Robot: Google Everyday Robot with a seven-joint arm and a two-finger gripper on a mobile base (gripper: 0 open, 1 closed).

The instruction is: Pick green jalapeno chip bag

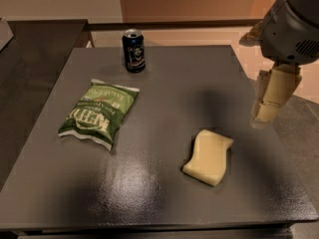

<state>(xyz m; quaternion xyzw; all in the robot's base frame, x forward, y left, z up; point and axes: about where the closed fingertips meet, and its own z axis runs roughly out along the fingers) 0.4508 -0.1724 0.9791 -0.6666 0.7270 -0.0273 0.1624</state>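
Observation:
The green jalapeno chip bag (98, 114) lies flat on the left half of the dark grey table (164, 203), with white lettering and crimped ends. My gripper (266, 112) hangs from the grey arm (291, 24) at the table's right edge, pointing down, far to the right of the bag and above the table. It holds nothing that I can see.
A dark blue soda can (133, 50) stands upright at the back of the table, behind the bag. A pale yellow sponge block (209, 156) lies right of centre, just left of and below the gripper. A second dark surface (30, 49) adjoins on the left.

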